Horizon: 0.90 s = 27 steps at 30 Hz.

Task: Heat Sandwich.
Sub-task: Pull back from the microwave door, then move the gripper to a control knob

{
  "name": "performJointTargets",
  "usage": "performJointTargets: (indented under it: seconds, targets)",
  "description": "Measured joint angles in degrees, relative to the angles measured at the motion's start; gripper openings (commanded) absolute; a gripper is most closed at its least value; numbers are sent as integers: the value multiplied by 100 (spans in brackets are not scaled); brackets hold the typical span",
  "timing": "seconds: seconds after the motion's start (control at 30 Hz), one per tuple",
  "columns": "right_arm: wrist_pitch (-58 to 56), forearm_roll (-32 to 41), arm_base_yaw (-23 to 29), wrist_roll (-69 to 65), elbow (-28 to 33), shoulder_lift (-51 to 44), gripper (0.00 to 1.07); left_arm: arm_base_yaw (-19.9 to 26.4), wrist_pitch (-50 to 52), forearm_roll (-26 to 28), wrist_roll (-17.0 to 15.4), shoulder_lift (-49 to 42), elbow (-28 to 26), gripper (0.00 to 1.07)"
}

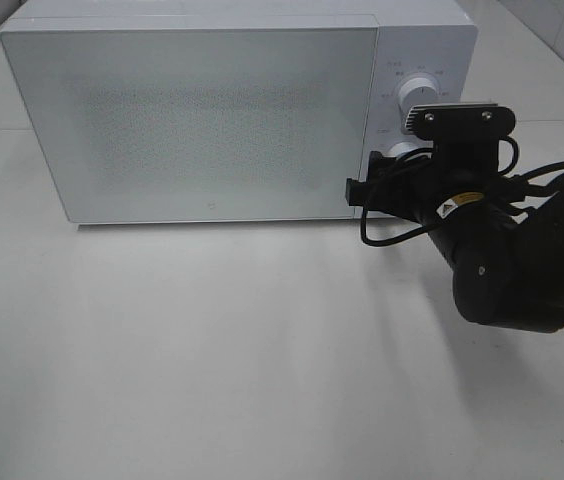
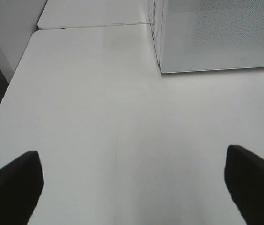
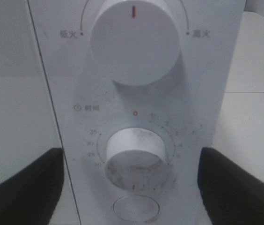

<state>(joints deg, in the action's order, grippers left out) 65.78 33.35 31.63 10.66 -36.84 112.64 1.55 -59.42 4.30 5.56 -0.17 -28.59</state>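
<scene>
The sandwich is nowhere in view, presumably behind the shut microwave door (image 1: 192, 120); the right gripper (image 3: 132, 185), jaws wide and empty, flanks the timer knob (image 3: 135, 157); closing off-centre could slip or overshoot the time; the left gripper (image 2: 132, 187) hangs open, empty.

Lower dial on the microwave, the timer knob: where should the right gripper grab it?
Pinch the timer knob by its round side wall, coming straight from the front. It stands out as a short cylinder, and the open right gripper flanks it.
</scene>
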Motion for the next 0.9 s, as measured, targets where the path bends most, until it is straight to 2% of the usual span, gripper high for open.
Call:
performJointTargets:
  seconds: [0.2, 0.43, 0.53, 0.57, 0.6, 0.67, 0.7, 0.73, 0.8, 0.9]
  targets:
    - [-143, -11, -80, -6, -258, 223, 76, 0, 0, 0, 0, 0, 0, 103]
    - [-126, -23, -126, -11, -281, 223, 73, 0, 0, 0, 0, 0, 0, 103]
    - [-138, -23, -126, -11, -281, 223, 56, 0, 0, 0, 0, 0, 0, 103]
    - [-138, -23, -126, -11, -281, 223, 56, 0, 0, 0, 0, 0, 0, 103]
    - [-143, -23, -126, -17, -281, 223, 44, 0, 0, 0, 0, 0, 0, 103]
    - [-149, -17, -126, -17, -281, 223, 32, 0, 0, 0, 0, 0, 0, 103]
    - [-149, -17, -126, -17, -281, 223, 32, 0, 0, 0, 0, 0, 0, 103]
    - [-149, -6, -126, -17, -281, 223, 21, 0, 0, 0, 0, 0, 0, 103]
    - [-149, -6, -126, -17, -281, 223, 13, 0, 0, 0, 0, 0, 0, 103]
    - [-149, 0, -126, -17, -281, 223, 8, 0, 0, 0, 0, 0, 0, 103]
